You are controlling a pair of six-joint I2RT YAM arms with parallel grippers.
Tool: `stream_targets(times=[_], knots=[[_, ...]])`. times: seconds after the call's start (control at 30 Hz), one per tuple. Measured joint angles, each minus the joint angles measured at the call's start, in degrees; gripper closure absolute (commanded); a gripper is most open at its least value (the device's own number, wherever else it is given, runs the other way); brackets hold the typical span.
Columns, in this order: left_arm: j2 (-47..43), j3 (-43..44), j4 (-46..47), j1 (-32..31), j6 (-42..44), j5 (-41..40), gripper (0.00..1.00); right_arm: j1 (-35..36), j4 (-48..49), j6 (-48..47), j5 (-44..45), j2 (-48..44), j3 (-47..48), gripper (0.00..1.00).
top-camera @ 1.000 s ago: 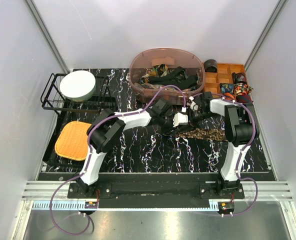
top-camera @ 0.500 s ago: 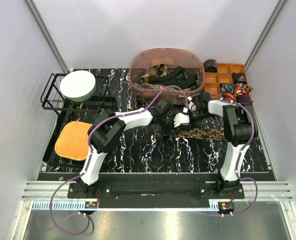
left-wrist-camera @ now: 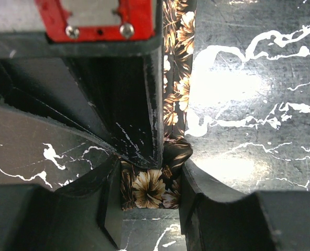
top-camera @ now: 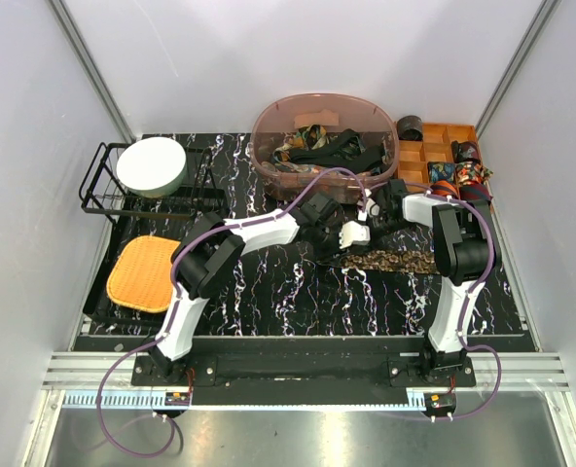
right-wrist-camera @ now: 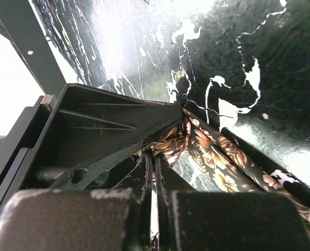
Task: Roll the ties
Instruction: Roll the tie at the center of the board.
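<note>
A brown floral tie (top-camera: 400, 261) lies flat on the black marble table (top-camera: 269, 282), right of centre. My two grippers meet at its left end. In the left wrist view the left gripper (left-wrist-camera: 150, 205) has its jaws either side of the folded tie end (left-wrist-camera: 151, 189), touching it on both sides. The right gripper's dark fingers (left-wrist-camera: 136, 104) press down on that end from above. In the right wrist view the right gripper (right-wrist-camera: 156, 157) is nearly shut, with tie fabric (right-wrist-camera: 212, 157) bunched at its tips. In the top view the left gripper (top-camera: 344, 243) and the right gripper (top-camera: 364, 226) crowd together.
A tinted oval tub (top-camera: 269, 161) at the back holds several more ties. An orange compartment tray (top-camera: 434, 129) with rolled ties is at the back right. A wire rack (top-camera: 98, 190) with a white bowl (top-camera: 152, 165) and an orange mat (top-camera: 144, 272) are at the left. Purple cables arch over the left arm.
Both grippers have shifted slightly closer together at the tie's left end. The rest of the tie has stayed flat in place.
</note>
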Motion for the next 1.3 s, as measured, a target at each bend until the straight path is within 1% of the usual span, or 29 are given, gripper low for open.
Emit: stream_targets(times=[0.2,0.33,0.43,0.5,0.63,0.8,0.87,0.9,0.97,1.0,1.03,1.07,1.13,1.2,1.27,1.3], knots=[[0.0,1.6,-4.0,-0.9,0.1,-1.7,0.75,0.9,-0.7,0.0,0.3,0.0,0.1,1.0],[-0.2,2.7,-7.6,-1.6,0.1,-4.3,0.73,1.4,0.3,0.1,-0.6,-0.1,-1.2,1.0],[-0.6,2.7,-9.4,-2.2,0.1,-5.8,0.69,1.7,2.2,1.1,-1.7,-0.5,-2.9,1.0],[-0.8,2.7,-10.5,-2.3,0.1,-6.2,0.61,2.1,3.5,1.9,-2.0,-0.8,-3.8,1.0],[-1.0,2.6,-11.6,-2.3,-0.1,-6.1,0.53,2.8,4.9,2.7,-2.1,-0.9,-4.6,1.0],[-1.0,2.6,-11.2,-2.0,-2.4,-5.3,0.44,3.0,3.7,2.2,0.6,-0.9,-4.6,1.0],[-1.0,2.1,-10.3,-1.6,-4.2,-4.6,0.42,3.0,2.4,1.6,2.3,-0.9,-4.3,1.0],[-1.2,1.7,-9.6,-1.4,-5.1,-3.9,0.39,3.0,2.0,1.3,3.0,-0.9,-4.2,1.0],[-2.5,-1.5,-5.9,-0.6,-7.0,-1.9,0.36,3.1,0.9,0.9,4.3,-1.0,-3.8,1.0],[-3.7,-4.1,-2.9,0.0,-7.8,-0.5,0.35,3.1,0.4,0.8,4.8,-1.0,-3.6,1.0],[-5.0,-7.6,1.2,0.5,-8.7,0.8,0.31,3.2,-0.1,0.6,5.4,-1.0,-3.3,1.0],[-6.6,-11.5,6.4,1.0,-9.6,2.2,0.27,3.3,-0.6,0.4,6.0,-1.0,-3.0,1.0],[-9.1,-18.2,15.7,2.0,-11.2,4.6,0.23,3.4,-1.2,0.3,6.8,-1.0,-2.8,1.0],[-10.8,-25.7,28.0,3.3,-13.6,7.7,0.23,3.5,-1.9,0.2,7.7,-1.0,-2.4,1.0],[-10.6,-30.5,39.1,4.3,-16.1,10.1,0.23,3.6,-2.4,0.1,8.4,-1.0,-2.2,1.0],[-10.1,-31.9,43.1,4.5,-17.1,10.7,0.23,3.7,-2.7,0.0,8.8,-1.0,-2.0,1.0]])
